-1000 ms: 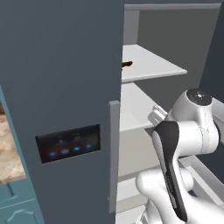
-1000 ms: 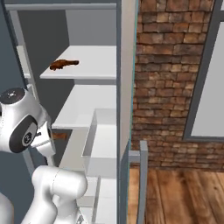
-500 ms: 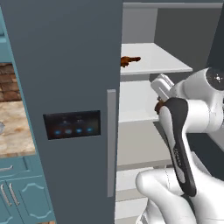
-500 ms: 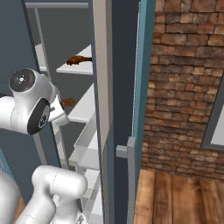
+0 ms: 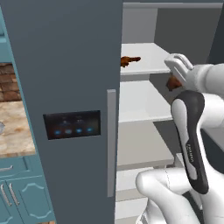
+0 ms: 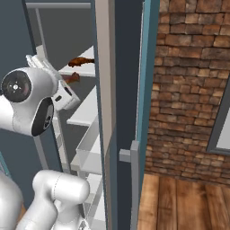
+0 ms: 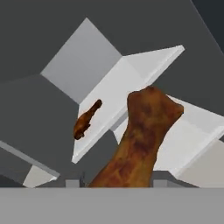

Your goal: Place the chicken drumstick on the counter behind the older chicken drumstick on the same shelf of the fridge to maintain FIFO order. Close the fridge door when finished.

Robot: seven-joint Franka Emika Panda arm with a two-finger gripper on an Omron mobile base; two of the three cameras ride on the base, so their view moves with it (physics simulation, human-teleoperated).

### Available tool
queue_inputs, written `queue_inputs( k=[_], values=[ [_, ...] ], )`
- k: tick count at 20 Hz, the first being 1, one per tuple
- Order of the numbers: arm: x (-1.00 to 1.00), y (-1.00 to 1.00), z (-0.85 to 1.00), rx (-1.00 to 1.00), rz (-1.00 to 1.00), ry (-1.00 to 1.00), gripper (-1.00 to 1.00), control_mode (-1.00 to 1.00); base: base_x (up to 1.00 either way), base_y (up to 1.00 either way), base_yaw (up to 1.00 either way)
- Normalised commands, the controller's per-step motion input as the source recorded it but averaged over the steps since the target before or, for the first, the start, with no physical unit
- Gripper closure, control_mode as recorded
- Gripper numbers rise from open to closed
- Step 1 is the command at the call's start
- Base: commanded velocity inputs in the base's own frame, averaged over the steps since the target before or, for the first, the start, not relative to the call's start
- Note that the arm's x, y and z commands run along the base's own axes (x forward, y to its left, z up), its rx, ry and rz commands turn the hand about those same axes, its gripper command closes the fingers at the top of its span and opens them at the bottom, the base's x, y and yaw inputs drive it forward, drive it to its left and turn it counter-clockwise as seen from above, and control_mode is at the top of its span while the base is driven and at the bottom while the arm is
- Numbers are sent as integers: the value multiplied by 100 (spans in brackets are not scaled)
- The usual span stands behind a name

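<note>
Pincer [image 7: 118, 183] pinching the chicken drumstick [image 7: 140, 135] hangs raised before the open fridge [image 5: 65, 65], lined up with the shelf [image 7: 127, 83] where the older drumstick [image 7: 86, 118] lies near its front edge.

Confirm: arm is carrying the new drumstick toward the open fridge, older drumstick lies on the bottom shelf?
Not the bottom shelf. The older drumstick lies on the top shelf, with more shelves below it, as the left base view shows. The rest holds: the carried drumstick is held up toward the open fridge.
</note>
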Motion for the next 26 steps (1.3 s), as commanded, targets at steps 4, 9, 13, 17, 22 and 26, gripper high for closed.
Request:
queue_inputs(
  k=[4, 9, 13, 17, 22, 26],
  values=[
    [6, 0, 63, -9, -13, -27, 100, -100, 0, 0, 0],
    [42, 0, 45, -12, -20, -2, 100, -100, 0, 0, 0],
    [40, -13, 50, -11, -15, 12, 100, -100, 0, 0, 0],
    [48, -18, 20, -8, -4, 15, 100, -100, 0, 0, 0],
    [52, -12, -6, -5, 0, 1, 100, -100, 0, 0, 0],
    [59, -11, -21, -5, 0, 1, 100, -100, 0, 0, 0]
  ],
)
